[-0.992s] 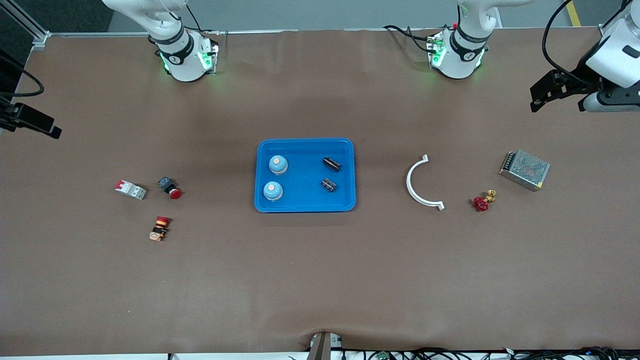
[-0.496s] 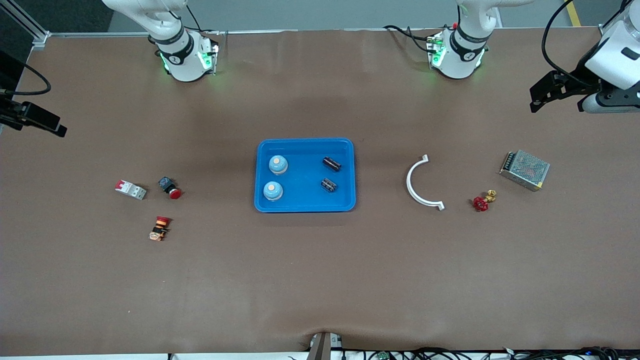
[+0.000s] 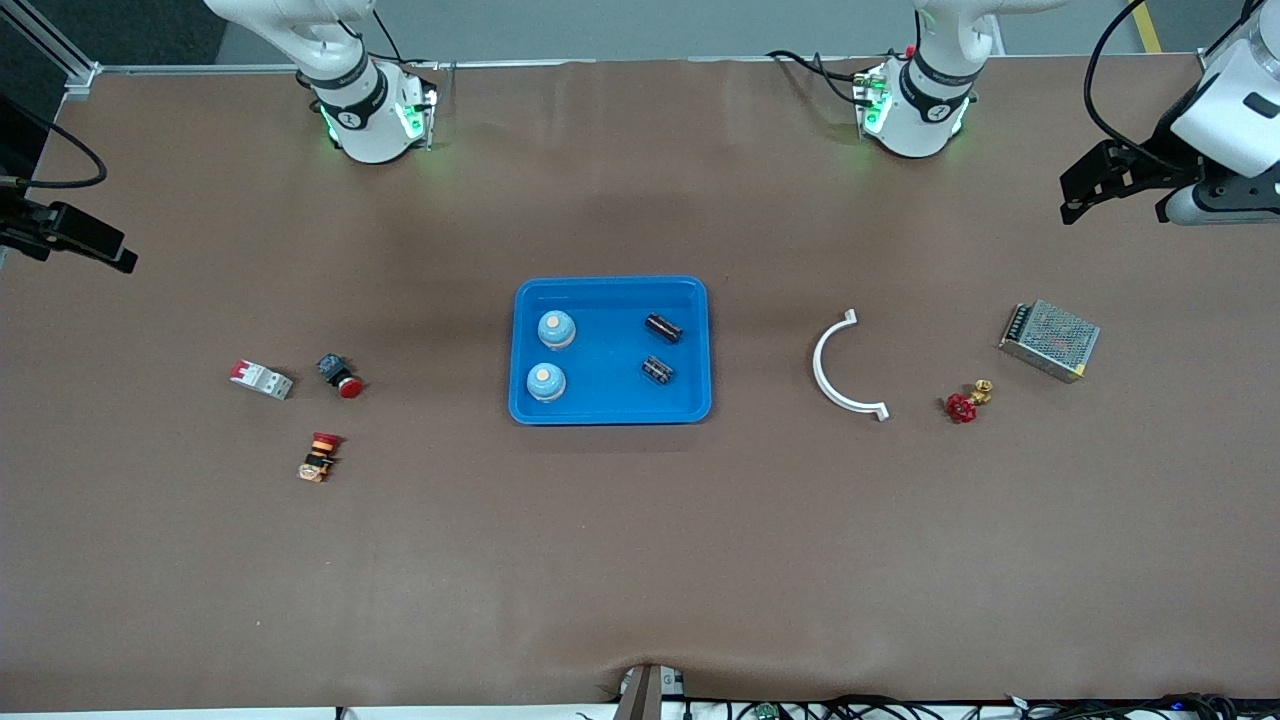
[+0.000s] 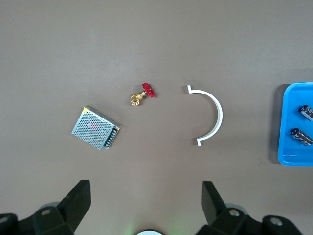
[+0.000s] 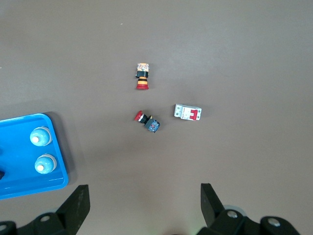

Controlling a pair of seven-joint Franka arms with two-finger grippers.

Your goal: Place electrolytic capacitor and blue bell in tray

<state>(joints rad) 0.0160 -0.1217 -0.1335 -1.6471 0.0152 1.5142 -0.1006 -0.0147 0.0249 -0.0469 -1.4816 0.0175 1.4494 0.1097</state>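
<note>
Both grippers raised and pulled back to the ends of the table, empty, each arm waiting

Left gripper (image 4: 144, 196) spread wide, nothing between the fingers, hanging high over bare mat at the left arm's end; below it and a little toward the tray, the metal-mesh power supply (image 4: 96, 128), the red-handled brass valve (image 4: 142, 94) and the white curved bracket (image 4: 210, 116), all untouched and well apart from the fingers. Tray (image 3: 610, 410) well off toward the middle of the table, only its edge reaching into the left wrist view

Right gripper (image 5: 144, 196) likewise spread wide and empty, high over the right arm's end; beneath it the white-and-red circuit breaker (image 5: 188, 112), the red push button (image 5: 147, 121) and the striped red-and-orange button (image 5: 142, 76), none of them task parts, so left lying loose. Tray corner in the right wrist view well to the side of the fingers

Inside the tray: two blue bells (image 3: 556, 329) standing upright side by side along the end toward the right arm, two black electrolytic capacitors (image 3: 663, 327) lying on their sides along the end toward the left arm. Probably sorted so because each arm dropped its parts at the tray end closest to it

Judged from this layout, task complete: nothing of the wanted kinds seen outside the rim, hence the open, withdrawn pose of both tools
</note>
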